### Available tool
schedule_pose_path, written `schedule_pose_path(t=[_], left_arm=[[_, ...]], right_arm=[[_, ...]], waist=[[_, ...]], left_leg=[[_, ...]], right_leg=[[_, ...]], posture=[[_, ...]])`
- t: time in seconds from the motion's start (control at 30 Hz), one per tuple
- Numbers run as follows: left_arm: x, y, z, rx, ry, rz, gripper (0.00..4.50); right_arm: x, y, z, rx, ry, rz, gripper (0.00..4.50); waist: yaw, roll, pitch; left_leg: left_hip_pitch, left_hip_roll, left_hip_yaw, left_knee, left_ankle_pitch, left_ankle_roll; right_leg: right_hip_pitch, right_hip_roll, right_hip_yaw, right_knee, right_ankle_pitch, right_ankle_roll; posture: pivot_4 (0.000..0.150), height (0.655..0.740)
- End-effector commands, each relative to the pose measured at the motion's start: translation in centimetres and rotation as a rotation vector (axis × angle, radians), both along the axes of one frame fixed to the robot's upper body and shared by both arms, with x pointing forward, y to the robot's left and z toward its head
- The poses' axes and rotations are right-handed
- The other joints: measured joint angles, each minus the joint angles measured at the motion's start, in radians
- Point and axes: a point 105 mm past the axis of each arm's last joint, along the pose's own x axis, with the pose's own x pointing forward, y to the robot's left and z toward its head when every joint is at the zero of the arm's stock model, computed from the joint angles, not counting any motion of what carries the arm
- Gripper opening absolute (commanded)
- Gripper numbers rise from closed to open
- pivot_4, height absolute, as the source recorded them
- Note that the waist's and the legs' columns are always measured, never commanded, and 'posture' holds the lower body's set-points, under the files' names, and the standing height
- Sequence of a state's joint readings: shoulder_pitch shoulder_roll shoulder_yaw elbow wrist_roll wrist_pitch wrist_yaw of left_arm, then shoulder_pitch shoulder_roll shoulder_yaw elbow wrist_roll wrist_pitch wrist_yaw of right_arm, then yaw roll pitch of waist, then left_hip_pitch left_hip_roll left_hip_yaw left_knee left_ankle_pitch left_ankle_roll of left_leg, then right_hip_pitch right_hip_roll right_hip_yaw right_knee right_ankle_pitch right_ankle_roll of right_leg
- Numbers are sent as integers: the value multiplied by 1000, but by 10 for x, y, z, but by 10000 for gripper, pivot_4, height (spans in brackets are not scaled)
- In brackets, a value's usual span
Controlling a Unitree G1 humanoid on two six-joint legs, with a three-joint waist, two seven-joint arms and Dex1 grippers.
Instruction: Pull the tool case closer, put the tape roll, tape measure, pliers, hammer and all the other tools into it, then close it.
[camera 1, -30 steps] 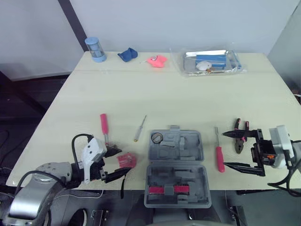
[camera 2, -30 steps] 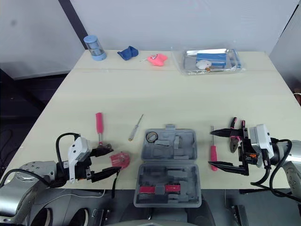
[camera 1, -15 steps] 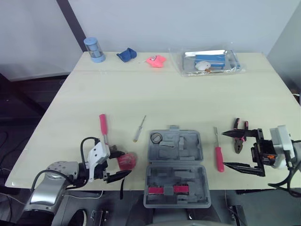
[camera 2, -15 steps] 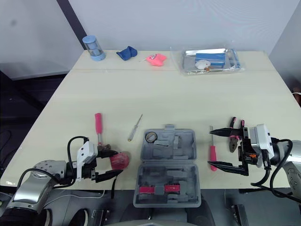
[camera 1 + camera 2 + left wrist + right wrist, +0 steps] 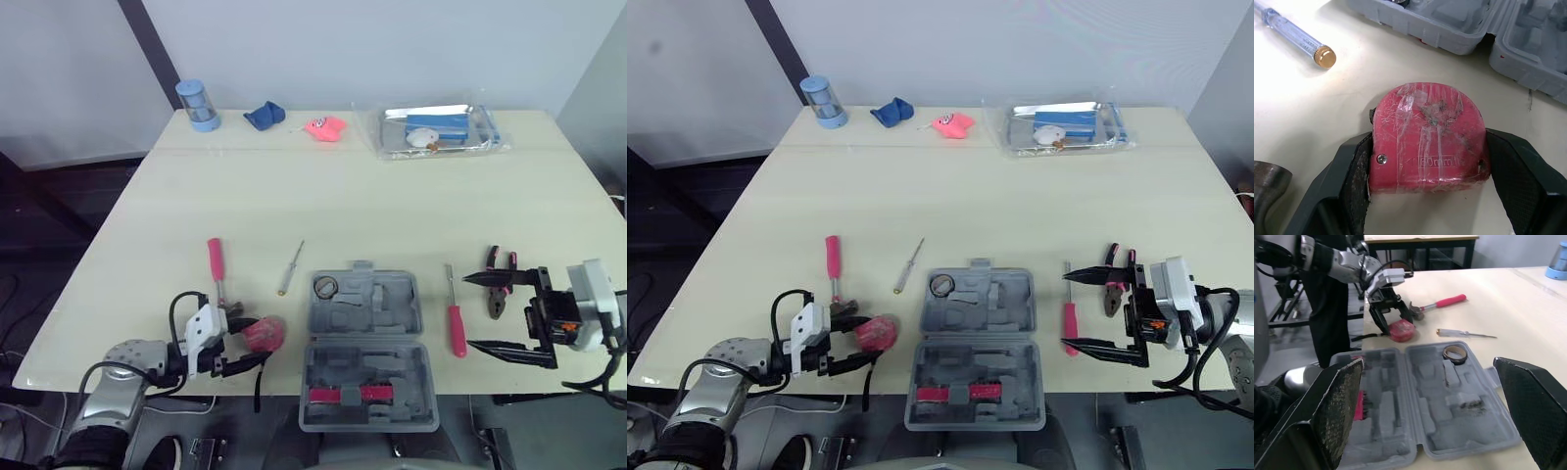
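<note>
The left gripper (image 5: 253, 341), having moved down, is now pinching the red tape measure (image 5: 1427, 137) between its fingers, ready for carrying to the open tool case (image 5: 367, 348), while the right gripper (image 5: 470, 311) is waiting with fingers spread wide.

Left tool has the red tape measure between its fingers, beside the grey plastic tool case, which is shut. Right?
No: the grey plastic tool case lies open, as the left eye view shows. The left tool has the red tape measure between its fingers.
</note>
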State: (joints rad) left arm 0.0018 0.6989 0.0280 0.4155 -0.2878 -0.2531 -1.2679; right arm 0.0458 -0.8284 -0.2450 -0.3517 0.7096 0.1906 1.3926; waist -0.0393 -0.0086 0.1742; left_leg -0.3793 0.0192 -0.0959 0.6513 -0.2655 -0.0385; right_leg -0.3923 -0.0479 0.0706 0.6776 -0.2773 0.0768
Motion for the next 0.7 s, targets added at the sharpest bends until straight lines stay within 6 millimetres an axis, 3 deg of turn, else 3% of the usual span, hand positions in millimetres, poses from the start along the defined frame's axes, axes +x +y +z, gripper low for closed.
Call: schedule_pose_path(t=[0.03,0.13,0.23,0.43,0.7], left_arm=[[-16,14,-20,41,80,5,29460],[-18,18,-7,15,46,-29,29460],[-17,20,18,13,-5,-116,29460],[-14,12,49,40,-35,-252,29460],[3,-40,103,27,-132,-442,29460]], right_arm=[[-6,2,9,-9,-31,40,45000],[-4,2,7,-11,-30,30,45000],[-2,4,6,8,16,-6,45000],[2,9,9,45,60,-35,45000],[10,20,2,57,252,-180,45000]], waist=[[-3,2,-2],[-7,2,-2],[-7,1,-1],[6,0,-1],[1,-1,0]], left_leg=[[0,0,0,0,0,0],[0,0,0,0,0,0],[0,1,0,0,0,0],[-2,1,0,1,0,0],[-2,1,-1,0,0,0]], right_leg=[[0,0,0,0,0,0],[0,0,0,0,0,0],[0,1,0,0,0,0],[-1,1,0,0,0,0],[-1,1,-1,0,0,0]], posture=[[1500,7400],[1500,7400],[1500,7400],[1500,7400],[1500,7400]])
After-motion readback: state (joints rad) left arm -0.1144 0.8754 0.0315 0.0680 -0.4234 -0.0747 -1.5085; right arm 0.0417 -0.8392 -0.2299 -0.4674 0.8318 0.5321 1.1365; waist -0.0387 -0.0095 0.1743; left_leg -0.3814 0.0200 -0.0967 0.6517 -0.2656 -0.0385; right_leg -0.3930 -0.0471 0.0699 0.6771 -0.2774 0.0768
